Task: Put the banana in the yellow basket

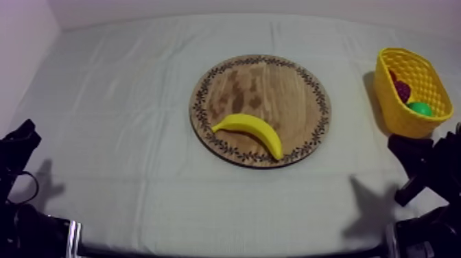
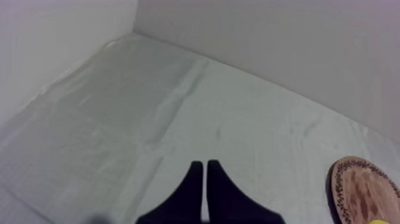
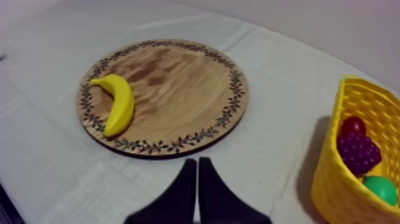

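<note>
A yellow banana (image 1: 252,130) lies on the front part of the round wooden board (image 1: 274,82) at the table's middle. In the right wrist view the banana (image 3: 119,102) rests near the board's (image 3: 178,89) patterned rim. The yellow basket (image 1: 405,113) stands at the right edge of the table. My left gripper (image 1: 22,137) sits low at the left; its fingers (image 2: 204,173) lie together as a narrow wedge over bare cloth. My right gripper (image 1: 415,165) is held above the table just in front of the basket, its fingers (image 3: 197,170) also shut on nothing, pointing between board and basket (image 3: 345,184).
Inside the basket lie a bunch of purple grapes (image 3: 359,150), a small red fruit (image 3: 353,125) and a green fruit (image 3: 381,188). Bare cloth (image 1: 110,103) stretches left of the board. White walls close the table at the back and left.
</note>
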